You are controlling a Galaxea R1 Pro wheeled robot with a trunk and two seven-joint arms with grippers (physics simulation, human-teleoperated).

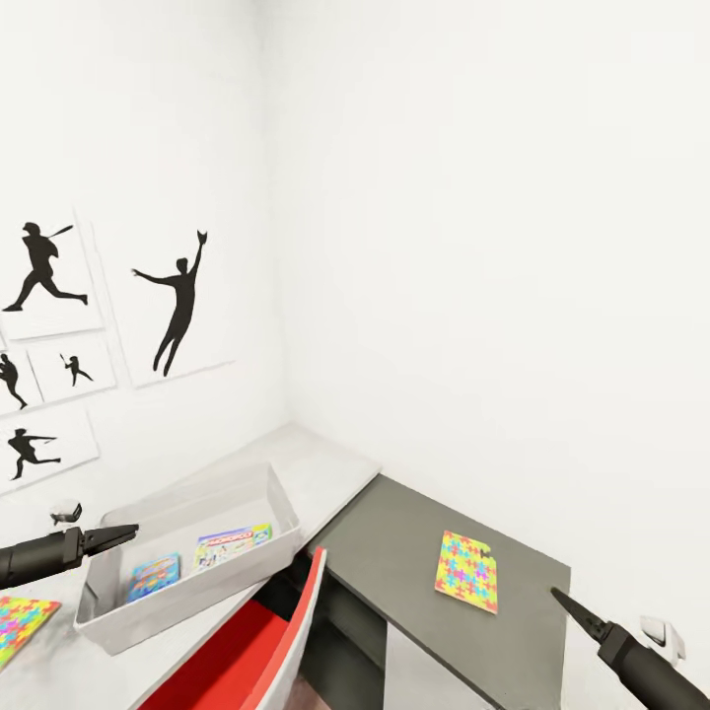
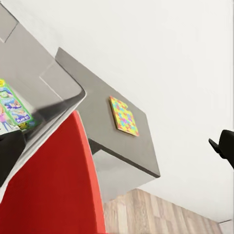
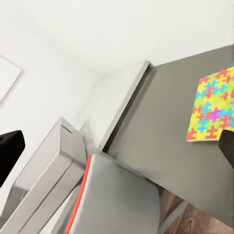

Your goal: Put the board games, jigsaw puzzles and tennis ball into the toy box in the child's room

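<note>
Open air is lying above the dark grey table [image 1: 513, 631], where only a jigsaw puzzle [image 1: 466, 571] is resting flat. At seven o'clock from it, the red chair back [image 1: 301, 616] is standing up just beside the toy box [image 1: 187, 602], crowding the box's near wall, while white walls are closing the corner at twelve o'clock

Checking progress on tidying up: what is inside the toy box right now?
Inside the toy box, two colourful board games lie flat on the bottom. The near wall hides part of the floor, so anything low there, such as a ball, cannot be seen.
</note>
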